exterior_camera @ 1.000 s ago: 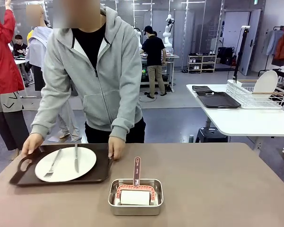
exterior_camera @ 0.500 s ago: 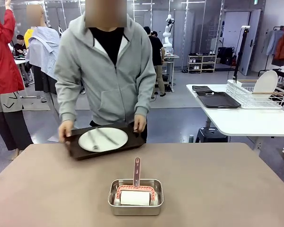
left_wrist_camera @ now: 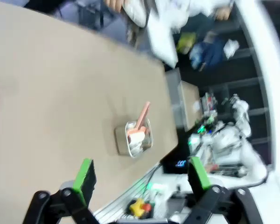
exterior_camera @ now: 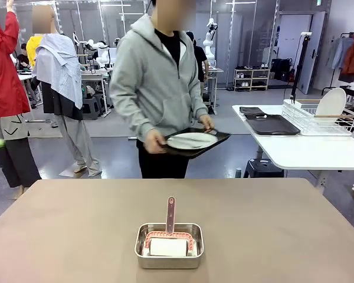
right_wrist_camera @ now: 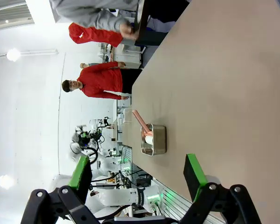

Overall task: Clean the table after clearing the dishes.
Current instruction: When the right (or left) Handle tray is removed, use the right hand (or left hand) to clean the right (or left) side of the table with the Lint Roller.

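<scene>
Taupe counter (exterior_camera: 283, 224) gives up its dishes: tray (exterior_camera: 222, 136) and plate (exterior_camera: 192, 140) are off it now, carried in the person's hands (exterior_camera: 155, 143) beyond the far edge. We see the steel pan (exterior_camera: 168, 262) stay. Left gripper (left_wrist_camera: 142, 173), right gripper (right_wrist_camera: 137, 173): jaws wide. Wiping looks next.

The table (exterior_camera: 271, 224): matte taupe-brown top, rounded far corners, level, spanning the view in front of me. Dishes: I noted one round white plate (exterior_camera: 192, 140) lying on a dark brown tray (exterior_camera: 219, 136), slightly tilted, held at both ends by the person (exterior_camera: 159, 88) beyond the table's far edge, off the top. Cutlery on it was too blurred to tell. A second dark tray (exterior_camera: 271, 124) lay flat on the white table (exterior_camera: 307, 150) at right; another white plate (exterior_camera: 331, 101) stood upright in the rack (exterior_camera: 307, 121) beside it.
</scene>
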